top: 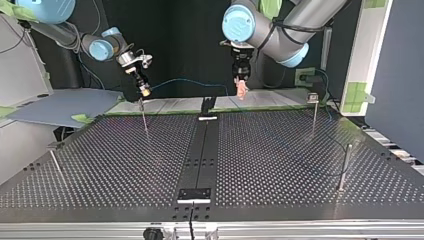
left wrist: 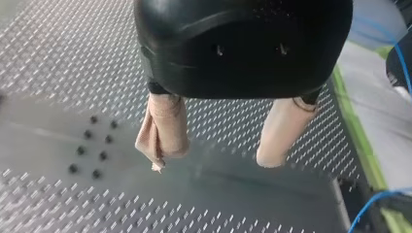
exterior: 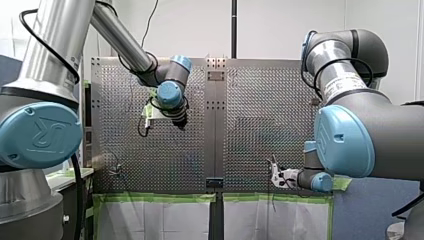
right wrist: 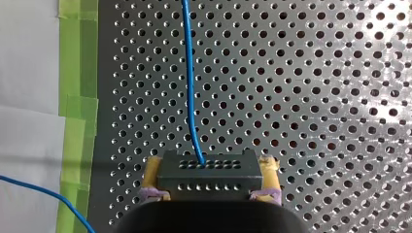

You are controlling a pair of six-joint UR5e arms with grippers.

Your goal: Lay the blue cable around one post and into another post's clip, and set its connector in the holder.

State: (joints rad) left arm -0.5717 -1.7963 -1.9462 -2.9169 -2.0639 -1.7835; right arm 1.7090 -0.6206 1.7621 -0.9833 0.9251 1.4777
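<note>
My right gripper (right wrist: 211,169) is shut on a black connector block (right wrist: 209,180), held between its yellow pads. The blue cable (right wrist: 190,82) runs from the block straight ahead over the perforated plate. In the top view my right gripper (top: 145,91) hangs at the far left above a thin post (top: 144,119), and the cable (top: 190,81) arcs across towards my left gripper (top: 242,91). My left gripper (left wrist: 214,162) is open above the plate, its beige fingers (left wrist: 165,128) apart with nothing between them. A post with a clip (top: 313,98) stands at the far right.
Two more posts stand on the plate, one at the top view's right (top: 344,167) and one at its left (top: 55,164). A small black bracket (top: 194,195) sits on the centre strip near the front edge. Green tape (right wrist: 77,111) lines the plate's edge.
</note>
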